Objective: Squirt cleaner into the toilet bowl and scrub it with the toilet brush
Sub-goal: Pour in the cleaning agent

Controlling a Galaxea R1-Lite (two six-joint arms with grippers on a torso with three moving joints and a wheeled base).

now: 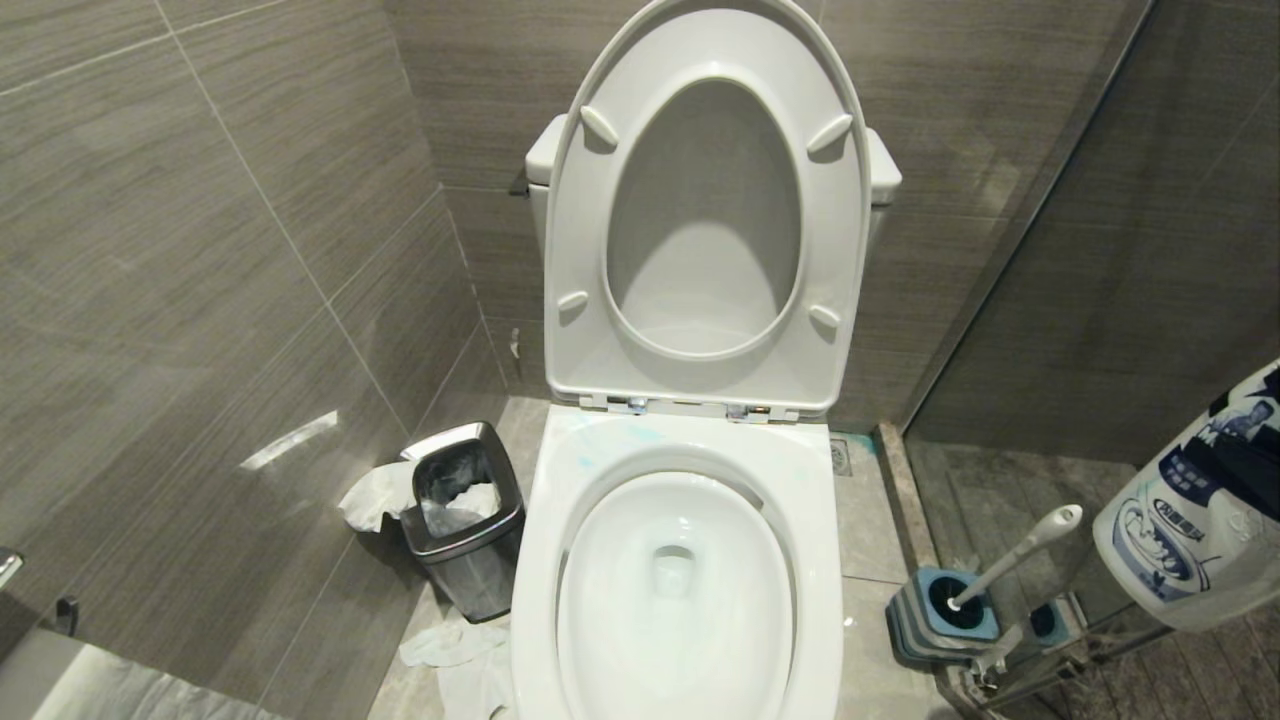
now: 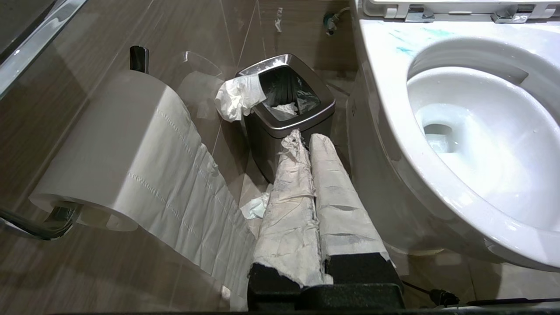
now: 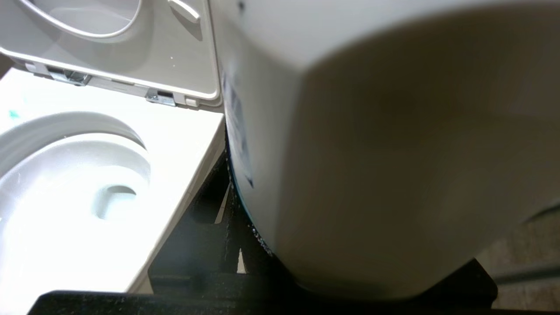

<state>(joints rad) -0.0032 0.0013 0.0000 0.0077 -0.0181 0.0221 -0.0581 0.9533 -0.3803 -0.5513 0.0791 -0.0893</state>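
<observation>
So my right claw [image 1: 1262,470] is clamped around a big white plastic cleaner bottle with a blue printed label [image 1: 1190,520], held off to the right of the glossy white ceramic toilet bowl [image 1: 680,455], not yet over it. My left claw [image 2: 305,139], its two fingers wrapped in white paper, is pressed together on nothing and parked low beside the bowl, pointing at the small steel waste bin [image 2: 286,103].

I judge the job barely begun: faint turquoise smears [image 1: 625,437] mark the back rim, but the water looks clear, so the squirt is still to come. The scrub is untouched too; the long white-handled toilet brush [image 1: 1020,555] stands in its blue-topped grey holder [image 1: 940,610] on the floor just right of the bowl.

Count: one bowl, one bottle, one brush, one holder, one bin, one toilet-paper roll [image 2: 109,148].
</observation>
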